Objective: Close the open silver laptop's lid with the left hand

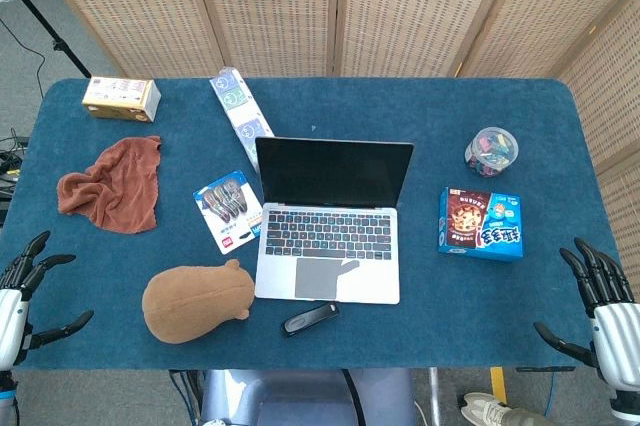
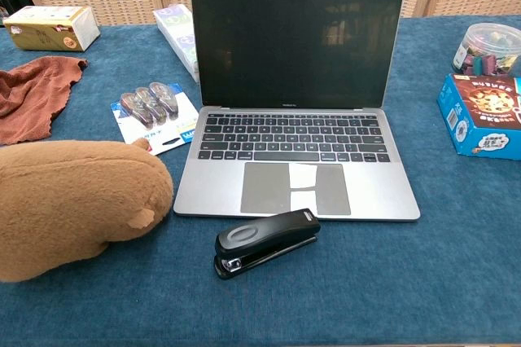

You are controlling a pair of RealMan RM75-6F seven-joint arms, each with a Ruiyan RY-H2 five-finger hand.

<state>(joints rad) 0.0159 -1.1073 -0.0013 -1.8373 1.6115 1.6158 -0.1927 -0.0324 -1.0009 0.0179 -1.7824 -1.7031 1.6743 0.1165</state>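
The silver laptop stands open at the middle of the blue table, its dark screen upright and facing me. The chest view fills with the same laptop and its lid. My left hand hangs off the table's front left corner, fingers spread, holding nothing, far from the laptop. My right hand sits at the front right edge, fingers also spread and empty. Neither hand appears in the chest view.
A brown plush toy lies just left of the laptop and a black stapler just in front of the laptop. A correction-tape pack, a brown cloth, a small box, a snack box and a clip jar surround it.
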